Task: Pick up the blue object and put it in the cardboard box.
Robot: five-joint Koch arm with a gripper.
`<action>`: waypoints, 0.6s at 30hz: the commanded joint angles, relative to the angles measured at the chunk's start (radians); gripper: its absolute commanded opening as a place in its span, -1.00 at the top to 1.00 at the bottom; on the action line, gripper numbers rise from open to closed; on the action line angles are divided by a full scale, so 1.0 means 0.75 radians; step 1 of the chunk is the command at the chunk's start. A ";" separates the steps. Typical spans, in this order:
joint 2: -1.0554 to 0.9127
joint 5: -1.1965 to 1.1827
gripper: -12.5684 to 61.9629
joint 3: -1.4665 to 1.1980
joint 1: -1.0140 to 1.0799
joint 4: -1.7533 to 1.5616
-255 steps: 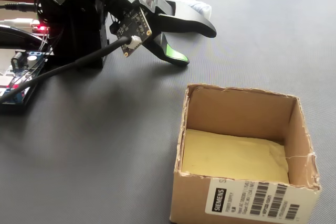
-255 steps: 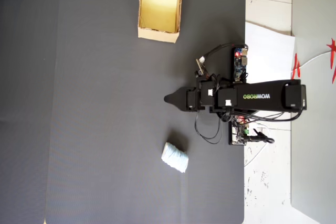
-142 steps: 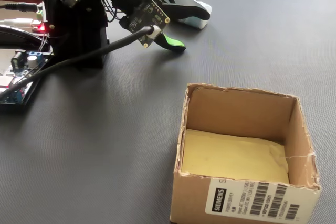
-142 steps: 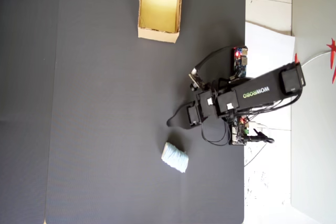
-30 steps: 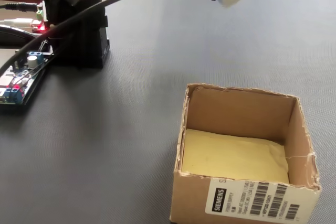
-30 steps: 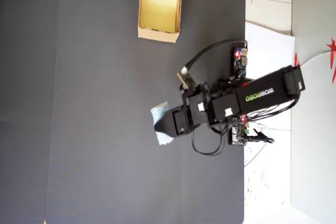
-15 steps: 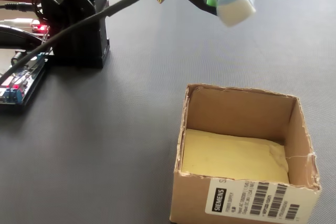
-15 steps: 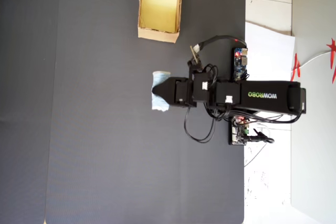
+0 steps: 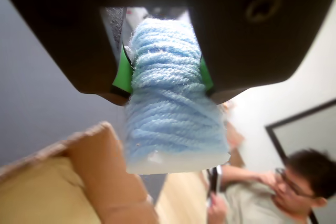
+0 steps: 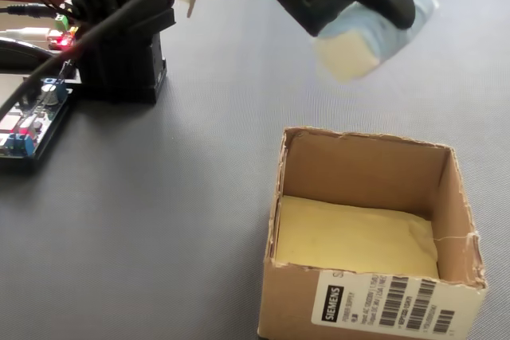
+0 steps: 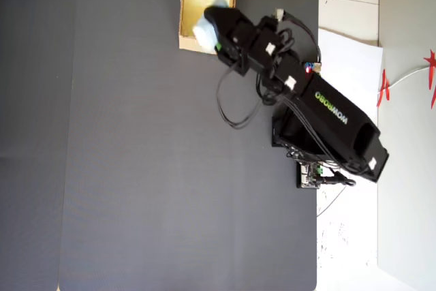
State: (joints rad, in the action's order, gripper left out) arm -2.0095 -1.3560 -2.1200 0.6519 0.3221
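Observation:
The blue object (image 9: 170, 108) is a pale blue yarn roll, pinched between the green-padded jaws of my gripper (image 9: 163, 74), which is shut on it. In the fixed view the roll (image 10: 370, 33) hangs in the air above and behind the far wall of the cardboard box (image 10: 360, 166), under the black gripper (image 10: 374, 17). From overhead the roll (image 11: 204, 32) sits over the box's near right corner (image 11: 197, 44), with the gripper (image 11: 212, 26) reaching across it. The box's tan rim (image 9: 92, 150) fills the wrist view's lower left.
The arm's black base (image 10: 123, 53) and circuit boards with wires (image 10: 32, 117) stand at the left of the fixed view. A dark grey mat (image 11: 136, 168) covers the table. A white sheet (image 11: 347, 52) lies right of the mat. A person (image 9: 273, 192) shows in the wrist view's background.
The arm has swung from the mat's middle toward the box, carrying the blue roll with it. The roll now hangs over the box's edge instead of over bare mat.

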 commanded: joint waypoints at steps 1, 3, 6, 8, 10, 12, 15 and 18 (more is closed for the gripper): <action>0.014 0.002 0.54 0.131 0.018 -0.115; 0.092 0.008 0.54 0.182 0.063 -0.112; 0.235 0.006 0.53 0.221 0.164 -0.098; 0.286 -0.008 0.37 0.207 0.213 -0.012; 0.290 -0.020 0.24 0.205 0.215 0.035; 0.290 -0.037 0.12 0.202 0.215 0.078; 0.288 -0.039 0.07 0.190 0.213 0.104; 0.286 -0.041 -0.07 0.184 0.196 0.135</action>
State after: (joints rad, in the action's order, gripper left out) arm -1.7794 -1.3637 -2.0279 0.8069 0.4264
